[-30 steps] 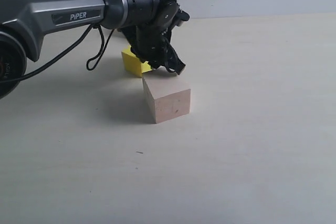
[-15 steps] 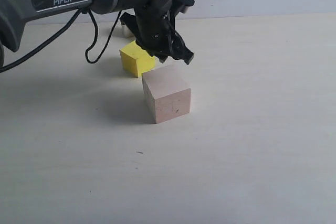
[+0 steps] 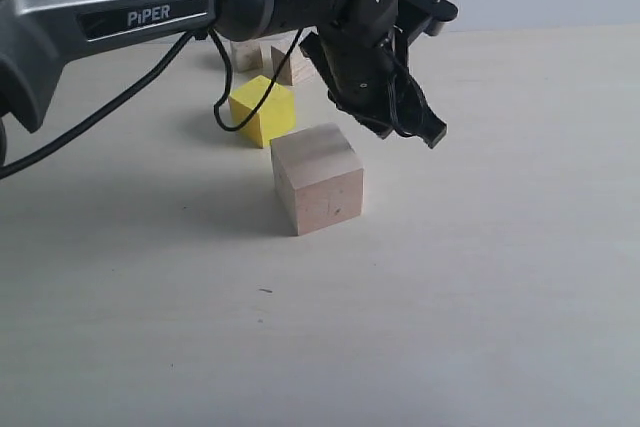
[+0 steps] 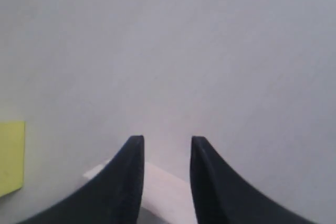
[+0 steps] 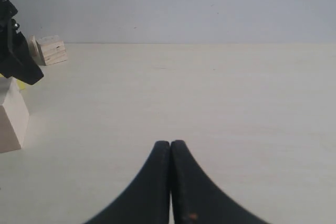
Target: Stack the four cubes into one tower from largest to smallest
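With nothing stacked, the left gripper (image 3: pixel 408 129), jaws parted and empty, hovers by the large pale wood cube (image 3: pixel 318 179) mid-bench; next it should probably grasp that cube.

Four cubes are resting singly on a pale cream table (image 3: pixel 480 277). The large pale wood cube (image 3: pixel 317 179) is set nearest the front, and the yellow cube (image 3: pixel 262 110) just behind it to the left. Farther back, the left small wood cube (image 3: pixel 246 54) and the right small wood cube (image 3: pixel 293 65) are placed close together, partly hidden.
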Controlling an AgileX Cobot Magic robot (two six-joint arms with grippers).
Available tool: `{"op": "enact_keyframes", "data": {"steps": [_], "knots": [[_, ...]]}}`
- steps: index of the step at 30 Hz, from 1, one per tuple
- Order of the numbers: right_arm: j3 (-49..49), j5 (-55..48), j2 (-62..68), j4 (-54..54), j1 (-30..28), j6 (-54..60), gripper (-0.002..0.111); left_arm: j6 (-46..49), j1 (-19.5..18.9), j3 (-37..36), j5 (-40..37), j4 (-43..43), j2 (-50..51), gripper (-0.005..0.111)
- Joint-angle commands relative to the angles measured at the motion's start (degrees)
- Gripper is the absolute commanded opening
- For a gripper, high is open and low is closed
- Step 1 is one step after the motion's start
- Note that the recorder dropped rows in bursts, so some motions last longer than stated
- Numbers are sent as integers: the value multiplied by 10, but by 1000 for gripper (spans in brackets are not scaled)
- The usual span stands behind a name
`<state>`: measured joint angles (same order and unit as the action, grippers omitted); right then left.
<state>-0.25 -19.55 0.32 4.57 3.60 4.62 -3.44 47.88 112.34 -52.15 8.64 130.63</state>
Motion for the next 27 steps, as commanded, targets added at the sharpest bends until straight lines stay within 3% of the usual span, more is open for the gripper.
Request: {"op": "enact_keyframes", "data": {"steps": [1,27], "knots": [[3,4,-3,0,-2,-1,0,7,0,-3,-33,-1,10,31],[3,4,-3,0,-2,-1,0,79,3,-28,-129,-10,-4,31]]}}
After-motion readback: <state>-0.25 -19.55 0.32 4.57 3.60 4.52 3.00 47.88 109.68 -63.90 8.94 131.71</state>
